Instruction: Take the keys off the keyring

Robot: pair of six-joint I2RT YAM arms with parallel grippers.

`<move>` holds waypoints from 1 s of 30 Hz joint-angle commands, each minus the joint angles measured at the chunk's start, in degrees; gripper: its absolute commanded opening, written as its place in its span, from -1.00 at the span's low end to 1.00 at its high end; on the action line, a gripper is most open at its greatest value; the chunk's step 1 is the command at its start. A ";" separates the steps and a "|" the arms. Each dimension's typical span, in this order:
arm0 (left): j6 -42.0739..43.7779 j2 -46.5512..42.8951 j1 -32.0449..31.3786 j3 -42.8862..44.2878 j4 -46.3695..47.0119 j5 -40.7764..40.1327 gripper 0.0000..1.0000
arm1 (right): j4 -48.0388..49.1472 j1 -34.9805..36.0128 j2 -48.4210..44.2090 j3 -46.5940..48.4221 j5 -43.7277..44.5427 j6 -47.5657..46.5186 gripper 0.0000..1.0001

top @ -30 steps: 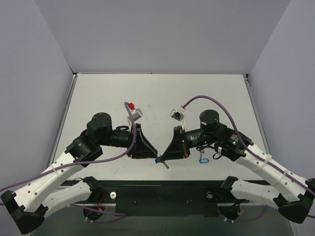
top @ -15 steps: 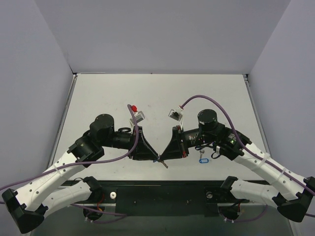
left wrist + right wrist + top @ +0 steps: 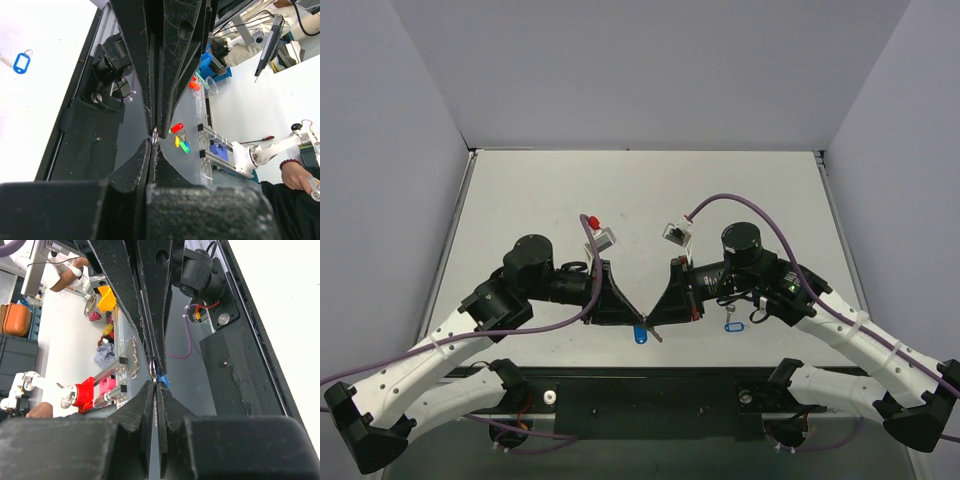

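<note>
**Both tools closed on keyring**

Over the near edge of the surface [image 3: 640, 190], left tool [image 3: 637, 320] and right tool [image 3: 651, 321] are closed narrow, tips met on the keyring [image 3: 153, 369]. Its blue tag [image 3: 640, 333] is hung below. The key [image 3: 656, 334] is seen beside the tag.

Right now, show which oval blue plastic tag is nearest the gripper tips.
The all-blue tag right where left gripper meets right gripper; the white-windowed tag lies by the right arm.

L hand [image 3: 634, 320], R hand [image 3: 649, 320] clamped, tip-to-tip
</note>
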 commanded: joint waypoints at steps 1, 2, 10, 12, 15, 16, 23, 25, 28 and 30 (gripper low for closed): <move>-0.86 -1.39 -0.72 -0.29 4.52 -2.04 -1.00 | 2.41 -0.21 -0.67 1.72 2.73 0.11 -0.80; -1.12 -1.92 -0.81 -0.55 4.70 -3.17 -1.00 | 2.49 -0.13 -1.20 1.90 3.09 0.55 -0.37; -5.77 -4.91 -0.81 -1.78 8.03 -11.97 -1.00 | 4.94 -0.22 -10.06 1.02 20.55 2.83 0.22; -7.44 -5.61 -0.90 -2.22 9.44 -14.52 -1.00 | 9.32 -0.21 -11.74 -1.08 23.81 5.64 0.22; -9.91 -5.79 -0.81 -2.67 11.56 -18.72 -1.00 | 12.33 -0.22 -13.50 -3.72 27.34 9.15 0.22; -11.22 -5.70 -0.81 -2.67 11.56 -19.52 -1.00 | 13.56 -0.21 -13.94 -4.16 28.48 9.69 0.22; -18.43 -6.58 -0.81 -3.98 17.53 -25.33 -1.00 | 20.24 0.92 -15.96 -8.91 34.98 14.17 0.15; -19.84 -6.93 -0.72 -4.07 19.11 -25.95 -1.00 | 21.92 1.28 -16.14 -9.61 35.78 14.61 0.14; -21.51 -7.28 -0.72 -4.16 19.91 -27.17 -1.00 | 22.09 1.46 -15.88 -9.35 35.61 14.61 0.08; -22.04 -7.28 -0.72 -4.51 20.35 -27.70 -1.00 | 22.88 1.81 -15.88 -9.35 35.70 14.88 0.03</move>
